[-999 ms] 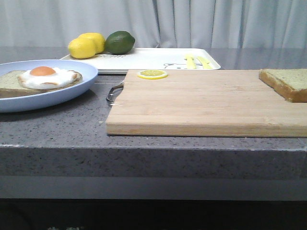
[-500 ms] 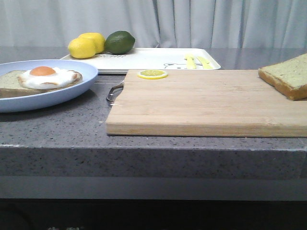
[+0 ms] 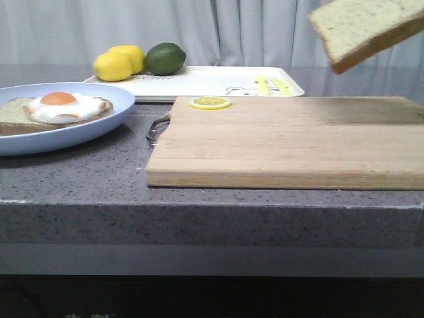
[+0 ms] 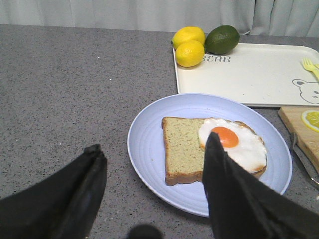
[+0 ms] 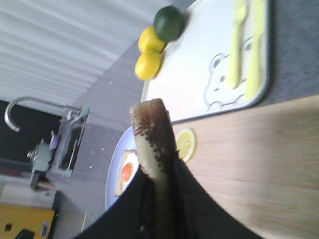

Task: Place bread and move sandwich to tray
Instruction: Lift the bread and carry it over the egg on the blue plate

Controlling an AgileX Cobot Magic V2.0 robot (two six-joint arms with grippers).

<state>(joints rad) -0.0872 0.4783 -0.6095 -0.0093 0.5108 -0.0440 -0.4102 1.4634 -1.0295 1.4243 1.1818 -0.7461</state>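
The tray [image 3: 199, 81] lies at the far side of the desk [image 3: 79, 179], white, with a bear print and yellow marks, two lemons [image 3: 119, 63] and a lime [image 3: 165, 58] crowding its left end. In front of it the wooden cutting board [image 3: 285, 142] fills the middle and right of the desk, a lemon slice [image 3: 211, 103] on its far left corner. To my left sits the light-blue plate [image 3: 99, 126], carrying the sandwich [image 3: 63, 108]: one pale, brown-crusted slice with a white fried egg and orange yolk over its right half. The bread [image 3: 368, 30] I carry is up in the air above the right end of the board, tilted, its greenish-tan crumb facing up and its brown crust along the lower edge. My right fingers [image 5: 158, 199] are pinching it across its thickness; from my right wrist I see it edge-on, its long axis running straight out from my fingers. The plate lies far off to the left of my right fingers, across the whole board, so I judge a long sideways carry is needed, then levelling the slice over the egg. My left fingers [image 4: 154, 194] are spread wide and empty, hovering just before the plate's near rim, much the nearer to the sandwich.
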